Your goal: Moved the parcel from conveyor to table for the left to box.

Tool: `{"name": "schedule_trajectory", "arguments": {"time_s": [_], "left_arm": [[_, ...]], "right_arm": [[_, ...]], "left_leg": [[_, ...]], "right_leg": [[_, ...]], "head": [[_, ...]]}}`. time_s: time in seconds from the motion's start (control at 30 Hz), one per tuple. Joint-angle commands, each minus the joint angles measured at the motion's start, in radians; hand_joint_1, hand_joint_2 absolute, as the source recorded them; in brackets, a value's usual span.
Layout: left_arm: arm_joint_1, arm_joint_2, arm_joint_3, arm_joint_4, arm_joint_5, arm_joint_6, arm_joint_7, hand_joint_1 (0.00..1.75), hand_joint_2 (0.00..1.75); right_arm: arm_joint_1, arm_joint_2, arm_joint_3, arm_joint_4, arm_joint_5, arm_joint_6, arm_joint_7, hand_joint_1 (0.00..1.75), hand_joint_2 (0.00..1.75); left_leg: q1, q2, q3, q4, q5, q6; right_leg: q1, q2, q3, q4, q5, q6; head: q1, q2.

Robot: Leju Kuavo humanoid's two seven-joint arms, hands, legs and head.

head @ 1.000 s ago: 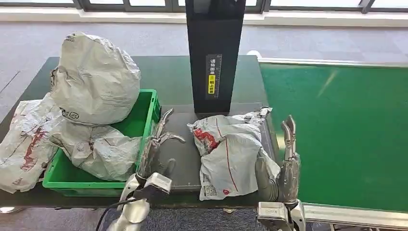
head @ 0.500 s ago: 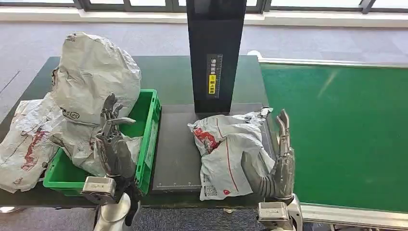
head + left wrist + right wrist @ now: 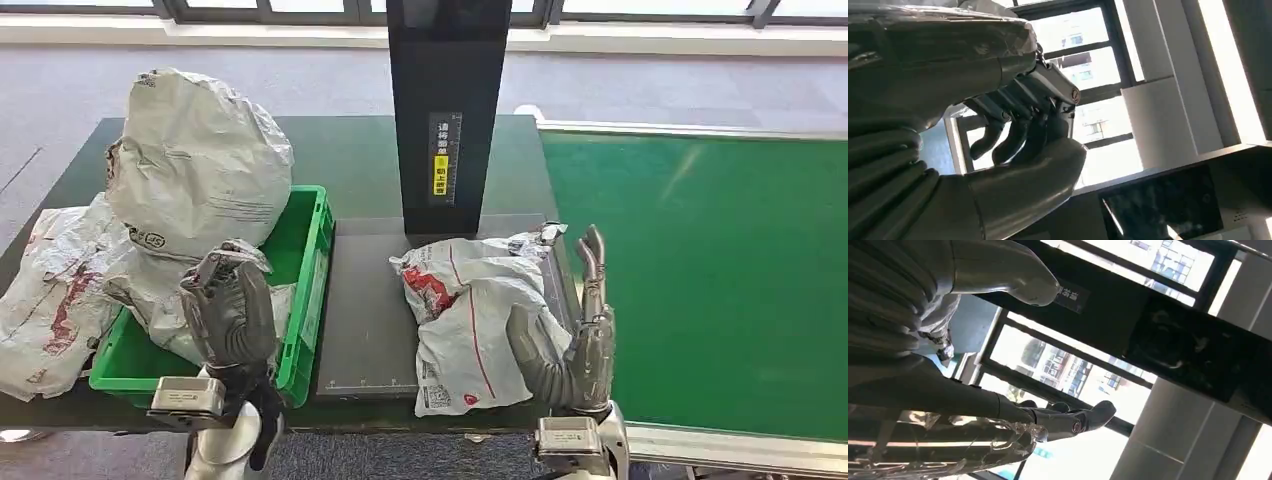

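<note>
Currently the parcel (image 3: 478, 322) lies on the dark table (image 3: 365, 330), right of the green box (image 3: 308, 285). Right hand (image 3: 572, 338) just beside its right edge, fingers apart and straight, holding nothing. Left hand (image 3: 230, 312) near the box front, fingers curled in, empty.

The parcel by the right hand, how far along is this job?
Done: the parcel lies on the dark platform, off the green conveyor. In hand: the right hand is open against the parcel's near right edge, not gripping it. Left: the left hand, fingers curled, is raised before the green box and must carry the parcel there.
</note>
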Motion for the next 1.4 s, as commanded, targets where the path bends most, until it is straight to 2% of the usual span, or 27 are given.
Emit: {"name": "schedule_trajectory", "arguments": {"time_s": [0.03, 0.43, 0.47, 0.5, 0.53, 0.57, 1.4], "left_arm": [[-0.044, 0.035, -0.014, 0.035, 0.003, 0.005, 0.004, 1.75, 1.75], [-0.045, 0.035, -0.013, 0.043, 0.009, 0.007, 0.004, 1.75, 1.75], [-0.042, 0.034, -0.012, 0.046, 0.007, 0.009, 0.004, 1.55, 1.75], [-0.042, 0.03, -0.009, 0.046, 0.008, 0.009, 0.004, 0.09, 1.75], [-0.042, 0.03, -0.009, 0.046, 0.008, 0.009, 0.004, 0.09, 1.75], [-0.042, 0.03, -0.009, 0.046, 0.008, 0.009, 0.004, 0.0, 0.0], [-0.05, 0.014, 0.012, 0.066, 0.027, -0.04, 0.004, 0.0, 0.0]], "right_arm": [[-0.025, -0.033, 0.014, 0.051, -0.008, -0.004, 0.003, 0.0, 1.75], [-0.034, -0.028, 0.004, 0.055, -0.013, 0.007, 0.003, 0.0, 1.75], [-0.034, -0.028, 0.004, 0.054, -0.014, 0.008, 0.003, 0.0, 1.75], [-0.032, -0.028, 0.004, 0.051, -0.017, 0.008, 0.003, 0.0, 1.75], [-0.032, -0.028, 0.004, 0.051, -0.017, 0.008, 0.003, 0.0, 1.75], [-0.032, -0.028, 0.004, 0.051, -0.017, 0.008, 0.003, 0.0, 1.75], [-0.001, -0.035, 0.004, 0.028, -0.017, -0.005, 0.003, 0.0, 1.75]], "left_leg": [[0.0, -0.001, 0.001, -0.001, 0.0, 0.0], [0.0, -0.001, 0.002, -0.001, 0.0, 0.0], [0.0, 0.0, 0.001, -0.001, 0.0, 0.0], [0.0, -0.001, 0.002, -0.001, 0.0, 0.0], [0.0, 0.0, 0.001, -0.001, 0.0, 0.0], [0.001, 0.0, 0.002, -0.001, 0.0, 0.001], [0.0, -0.001, 0.001, -0.001, 0.0, 0.0]], "right_leg": [[0.0, 0.0, 0.001, -0.001, 0.0, 0.0], [0.0, 0.0, 0.002, -0.002, 0.0, 0.0], [0.0, 0.0, 0.002, -0.001, 0.0, 0.0], [0.001, 0.0, 0.002, -0.002, 0.0, 0.0], [0.0, 0.0, 0.002, -0.001, 0.0, 0.0], [0.001, 0.0, 0.002, -0.002, 0.001, 0.0], [0.0, -0.001, 0.002, -0.001, 0.0, 0.0]], "head": [[0.0, 0.0], [0.0, 0.0], [0.0, 0.0], [0.0, 0.0], [0.0, 0.0], [0.0, 0.0], [0.0, 0.0]]}}
